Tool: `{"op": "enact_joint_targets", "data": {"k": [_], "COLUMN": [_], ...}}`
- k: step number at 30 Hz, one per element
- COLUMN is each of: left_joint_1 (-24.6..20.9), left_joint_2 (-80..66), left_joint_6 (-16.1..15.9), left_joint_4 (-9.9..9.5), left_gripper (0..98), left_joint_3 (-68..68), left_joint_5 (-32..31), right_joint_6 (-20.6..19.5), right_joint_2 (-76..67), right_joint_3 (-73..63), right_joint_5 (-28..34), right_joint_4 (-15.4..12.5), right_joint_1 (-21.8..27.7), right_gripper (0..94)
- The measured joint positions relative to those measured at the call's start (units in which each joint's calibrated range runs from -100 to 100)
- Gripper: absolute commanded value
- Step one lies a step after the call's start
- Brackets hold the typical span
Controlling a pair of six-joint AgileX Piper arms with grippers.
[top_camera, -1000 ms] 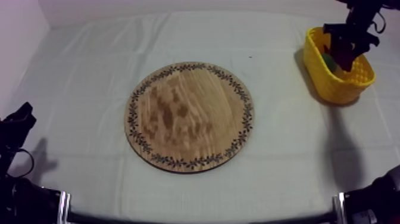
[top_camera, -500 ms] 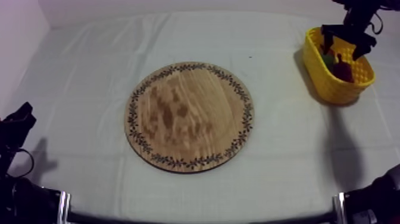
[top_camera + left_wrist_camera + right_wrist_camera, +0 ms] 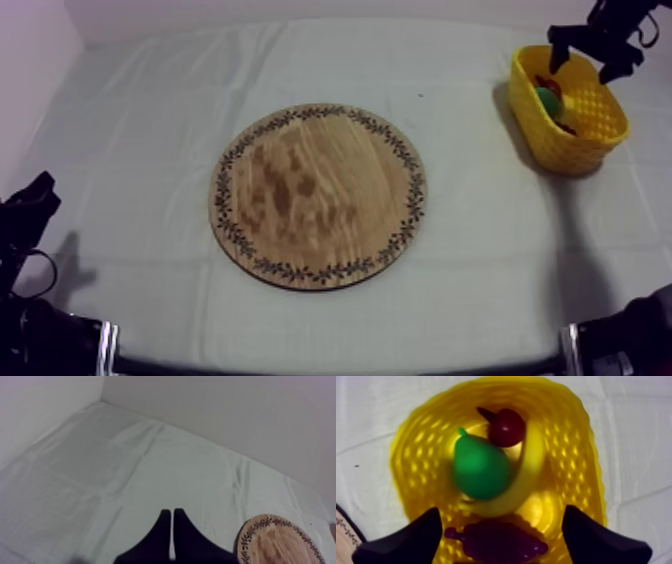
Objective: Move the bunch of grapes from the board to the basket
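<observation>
The purple bunch of grapes (image 3: 498, 542) lies inside the yellow basket (image 3: 586, 451), right below my right gripper (image 3: 502, 512), whose fingers (image 3: 411, 541) stand wide apart and hold nothing. Seen from above, that gripper (image 3: 590, 52) hovers over the basket (image 3: 528, 105) at the table's far right. The round wooden board (image 3: 318, 196) in the middle of the table is bare. My left gripper (image 3: 172, 526) is shut on nothing, well above the cloth, well left of the board; from above it rests at the left edge (image 3: 30, 205).
Also in the basket are a green pear (image 3: 480, 468), a small red fruit (image 3: 507, 427) and a banana (image 3: 523, 478) curving round the pear. Grey-white cloth covers the table around the board.
My right gripper has lifted up out of the basket and stands open; the grapes it held stay behind in the basket. The left arm has not moved.
</observation>
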Motion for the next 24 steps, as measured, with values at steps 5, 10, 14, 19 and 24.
{"op": "enact_joint_targets", "data": {"k": [5,10,14,19,24], "left_joint_1": [0.00,0.00,0.00,0.00,0.00], "left_joint_2": [0.00,0.00,0.00,0.00,0.00], "left_joint_6": [0.00,0.00,0.00,0.00,0.00], "left_joint_4": [0.00,0.00,0.00,0.00,0.00], "left_gripper": [0.0,0.0,0.0,0.0,0.0], "left_joint_3": [0.00,0.00,0.00,0.00,0.00], "left_joint_5": [0.00,0.00,0.00,0.00,0.00], "right_joint_6": [-0.35,0.41,0.88,1.50,4.45], "right_joint_2": [-6.55,-14.06,-19.73,-27.40,-33.50], "right_joint_3": [6.07,13.95,21.39,30.47,38.28], "right_joint_5": [-4.29,-11.06,-17.24,-22.69,-26.76], "right_joint_4": [-0.72,-2.38,-3.09,-4.10,-6.85], "right_joint_1": [-0.03,0.86,1.26,1.42,2.74], "right_gripper": [54.5,47.0,45.5,42.9,36.3]}}
